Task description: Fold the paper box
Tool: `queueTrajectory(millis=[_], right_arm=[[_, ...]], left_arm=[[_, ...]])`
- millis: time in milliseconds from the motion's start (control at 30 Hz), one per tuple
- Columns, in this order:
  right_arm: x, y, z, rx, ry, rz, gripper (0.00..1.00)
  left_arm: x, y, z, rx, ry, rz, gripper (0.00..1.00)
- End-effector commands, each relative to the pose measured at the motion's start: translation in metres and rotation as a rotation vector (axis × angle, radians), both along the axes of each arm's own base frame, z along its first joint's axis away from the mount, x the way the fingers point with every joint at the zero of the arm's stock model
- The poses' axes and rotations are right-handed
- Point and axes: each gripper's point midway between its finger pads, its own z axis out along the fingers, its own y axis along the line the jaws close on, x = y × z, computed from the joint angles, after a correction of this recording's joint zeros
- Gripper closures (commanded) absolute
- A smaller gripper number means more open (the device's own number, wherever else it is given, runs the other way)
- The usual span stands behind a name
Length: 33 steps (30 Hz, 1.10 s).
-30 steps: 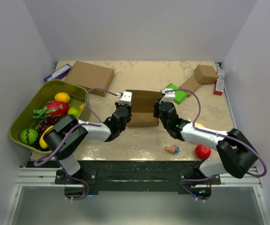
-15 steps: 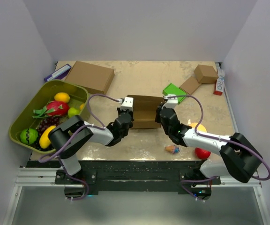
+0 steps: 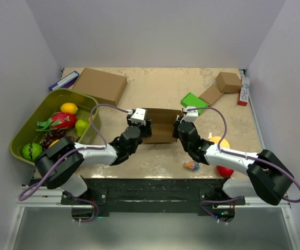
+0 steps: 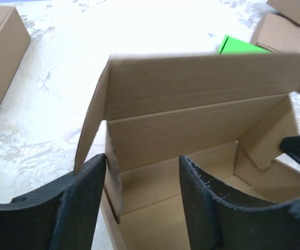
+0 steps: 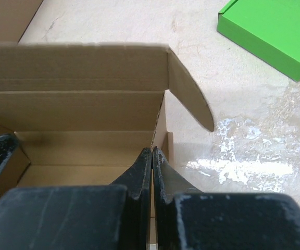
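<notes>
— Where does your plain brown cardboard paper box sit?
— Mid-table on the beige marbled tabletop, between your two arms, lid flap standing up.
— Your left gripper?
— Jaws spread, straddling the box's left side wall: one finger outside, one inside.
— Your right gripper?
— Jaws pressed together, pinching the right side wall. A flat green box lies near that corner.

The jaws of the left gripper, pressed together a second ago, now stand apart astride the left wall of the paper box. The left arm has swung its elbow toward the lower left of the top view. The box has slid slightly lower in that frame.
</notes>
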Motion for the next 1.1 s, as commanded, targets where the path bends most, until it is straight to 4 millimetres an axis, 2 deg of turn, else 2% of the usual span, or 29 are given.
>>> queueTrajectory(millis=[0, 200, 367, 500, 633, 767, 933, 1067], right_arm=[[-0.003, -0.002, 0.002, 0.024, -0.008, -0.020, 1.00], [-0.004, -0.002, 0.002, 0.027, -0.011, -0.022, 1.00], [-0.003, -0.001, 0.000, 0.033, -0.006, -0.017, 1.00], [-0.003, 0.001, -0.001, 0.028, -0.005, -0.011, 1.00], [-0.003, 0.001, 0.000, 0.031, -0.007, -0.011, 1.00], [-0.002, 0.004, -0.002, 0.029, -0.002, -0.002, 1.00], [-0.003, 0.005, -0.003, 0.025, 0.001, -0.002, 1.00], [-0.002, 0.004, -0.004, 0.023, 0.000, -0.004, 1.00]], left_arm=[[-0.007, 0.001, 0.021, -0.049, 0.008, -0.015, 0.35], [-0.006, 0.010, 0.023, -0.046, 0.057, -0.028, 0.25], [-0.001, 0.023, 0.026, -0.050, 0.072, -0.005, 0.22], [0.010, 0.028, 0.039, -0.098, 0.067, -0.039, 0.22], [0.016, 0.022, 0.054, -0.102, 0.055, -0.082, 0.25], [0.021, 0.018, 0.057, -0.081, 0.044, -0.090, 0.27], [0.034, 0.018, 0.044, -0.007, 0.063, -0.063, 0.37], [0.038, 0.025, 0.034, 0.033, 0.088, -0.016, 0.39]])
